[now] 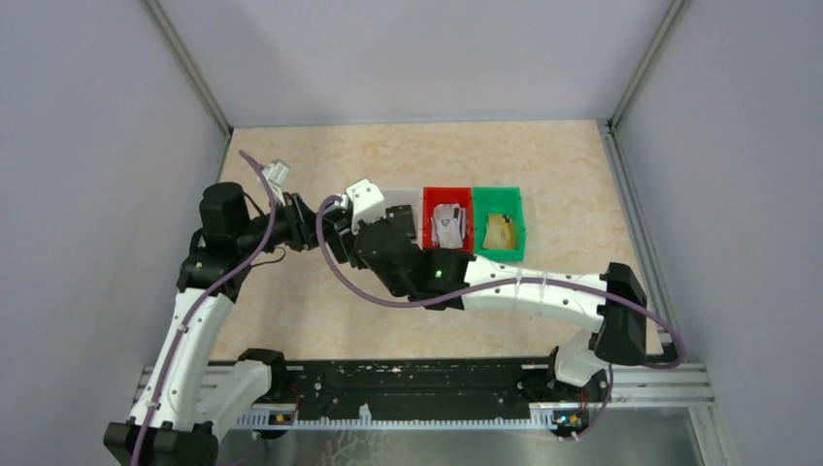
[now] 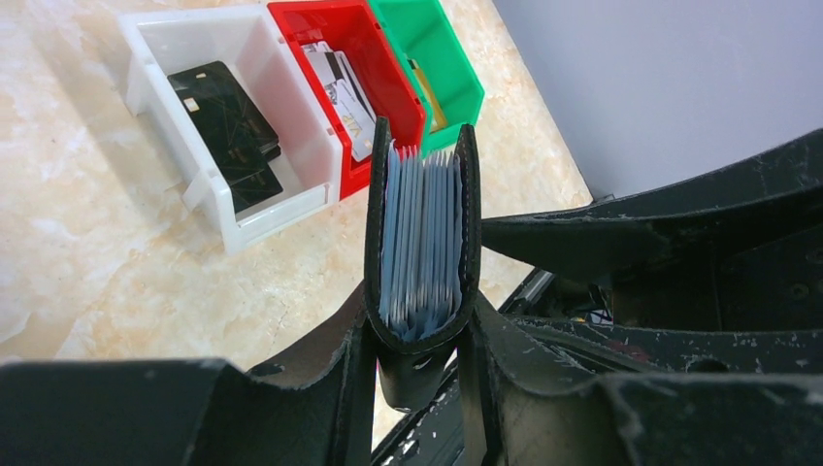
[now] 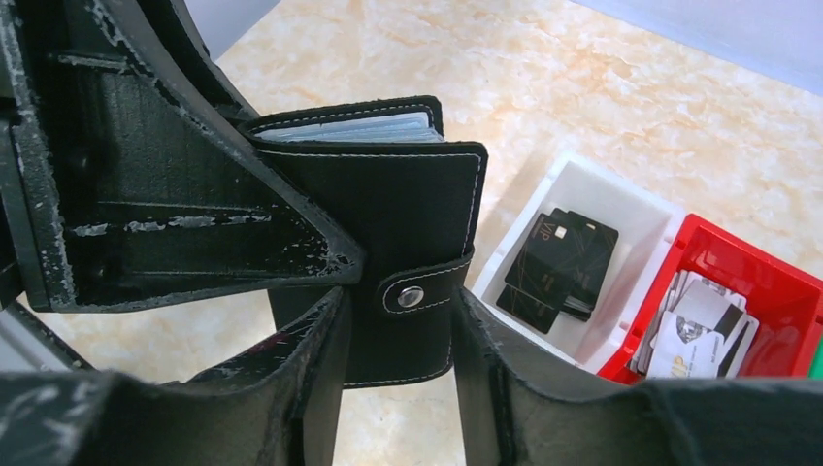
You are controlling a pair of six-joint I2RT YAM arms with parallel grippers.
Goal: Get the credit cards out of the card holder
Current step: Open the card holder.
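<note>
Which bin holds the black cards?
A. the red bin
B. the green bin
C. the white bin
C: the black cards lie in the white bin, while the red bin holds pale cards and the green bin a tan one.

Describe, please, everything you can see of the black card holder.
The card holder is a black leather-look wallet with pale stitching, grey-blue slots packed inside. Its strap with a metal snap looks fastened. It stands on edge above the table, spine clamped in the left gripper; the right gripper straddles its strap end.
</note>
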